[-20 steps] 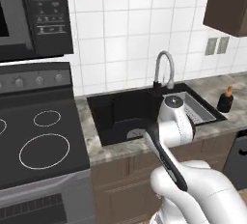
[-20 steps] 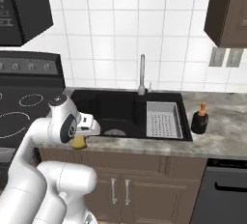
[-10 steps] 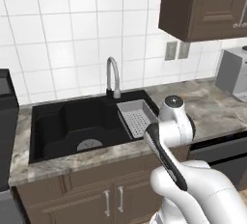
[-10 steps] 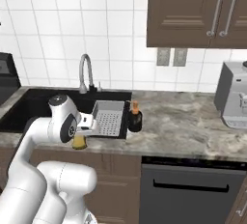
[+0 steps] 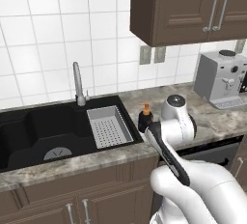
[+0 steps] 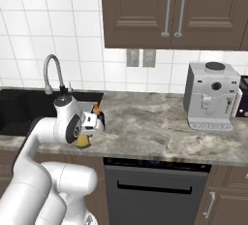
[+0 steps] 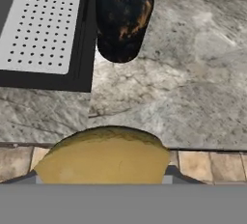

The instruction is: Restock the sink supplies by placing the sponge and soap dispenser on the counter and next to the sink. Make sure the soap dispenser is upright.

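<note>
My gripper [image 6: 83,139] is shut on the sponge [image 7: 103,158], a yellow-tan block that fills the bottom of the hand view and hides the fingertips. It hangs over the front edge of the counter [image 7: 193,73], just right of the sink [image 5: 34,126]. In the right base view the sponge [image 6: 83,142] shows under the white wrist. The soap dispenser [image 5: 145,118], black with an orange pump, stands upright on the counter beside the sink's right rim. It is a short way beyond the gripper, and I see the dispenser [image 7: 123,18] ahead in the hand view.
A grey perforated tray [image 5: 108,126] lies in the sink's right basin, with the chrome faucet [image 5: 77,80] behind it. A grey coffee machine [image 6: 211,95] stands at the counter's far right. Dark cabinets hang above, and a dishwasher [image 6: 155,185] sits below the counter.
The whole picture has shifted as the base drove right: the stove has left the views and the coffee machine has come in. The sponge stays in the gripper.
</note>
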Controlling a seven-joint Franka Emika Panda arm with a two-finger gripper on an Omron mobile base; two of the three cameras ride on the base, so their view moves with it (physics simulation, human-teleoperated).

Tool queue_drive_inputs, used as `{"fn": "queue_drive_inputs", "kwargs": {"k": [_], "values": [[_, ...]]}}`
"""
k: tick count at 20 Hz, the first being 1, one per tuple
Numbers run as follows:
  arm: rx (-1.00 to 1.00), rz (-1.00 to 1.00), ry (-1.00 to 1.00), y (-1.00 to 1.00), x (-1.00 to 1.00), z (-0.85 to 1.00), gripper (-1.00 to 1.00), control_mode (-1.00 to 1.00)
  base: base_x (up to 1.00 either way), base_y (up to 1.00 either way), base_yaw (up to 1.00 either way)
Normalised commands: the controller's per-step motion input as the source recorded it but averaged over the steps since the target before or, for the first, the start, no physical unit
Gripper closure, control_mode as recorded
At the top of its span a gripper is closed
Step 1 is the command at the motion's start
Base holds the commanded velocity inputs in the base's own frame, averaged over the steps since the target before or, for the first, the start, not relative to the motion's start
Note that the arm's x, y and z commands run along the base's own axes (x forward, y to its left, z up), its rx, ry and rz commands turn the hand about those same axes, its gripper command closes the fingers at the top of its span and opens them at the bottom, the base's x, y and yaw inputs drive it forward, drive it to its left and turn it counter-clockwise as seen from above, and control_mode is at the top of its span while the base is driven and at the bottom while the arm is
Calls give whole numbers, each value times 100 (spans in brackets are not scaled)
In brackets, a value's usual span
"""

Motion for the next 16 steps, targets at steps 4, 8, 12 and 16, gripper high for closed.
{"fn": "queue_drive_inputs", "kwargs": {"k": [4,8,12,16], "values": [[0,16,11,-1,79,-35,100,-100,0,0,0],[0,25,6,-1,45,-45,100,-100,0,0,0],[-5,23,0,0,2,-30,100,-100,0,0,0],[-4,15,0,0,0,-24,100,-100,0,0,0]]}}
